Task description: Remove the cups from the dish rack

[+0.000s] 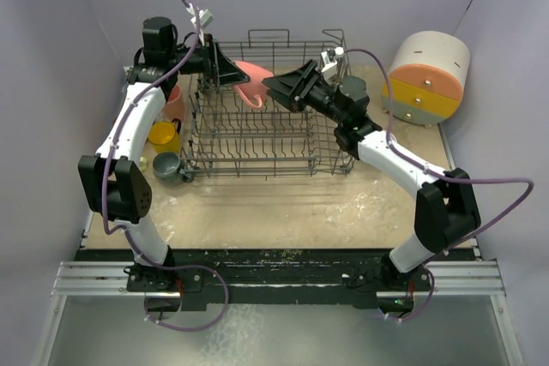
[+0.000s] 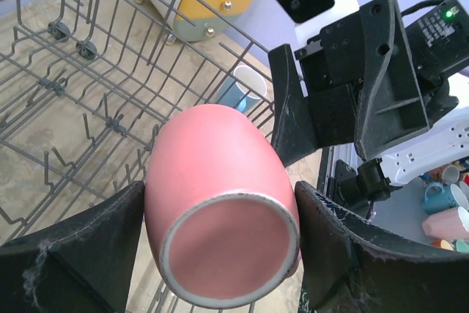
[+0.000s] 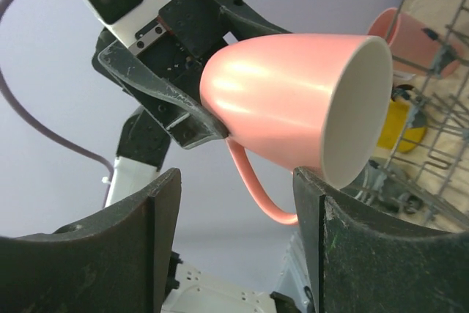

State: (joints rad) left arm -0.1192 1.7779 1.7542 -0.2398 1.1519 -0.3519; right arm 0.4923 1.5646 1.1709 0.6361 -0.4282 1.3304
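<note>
My left gripper [image 1: 230,70] is shut on a pink cup [image 1: 253,85] and holds it on its side above the back of the dark wire dish rack [image 1: 257,139]. In the left wrist view the cup's base [image 2: 231,254] faces the camera, and a finger [image 2: 80,254] presses each side. My right gripper [image 1: 281,87] is open just right of the cup, facing it. In the right wrist view the pink cup [image 3: 293,108] hangs above the open right gripper [image 3: 234,240], its handle [image 3: 253,188] dipping between the jaws. No other cup shows inside the rack.
Left of the rack stand a salmon cup [image 1: 176,102], a yellow cup [image 1: 163,135] and a grey cup [image 1: 168,167]. A light blue cup [image 2: 242,90] stands beyond the rack's right side. The round white, orange and yellow drawer box [image 1: 427,75] sits at the back right.
</note>
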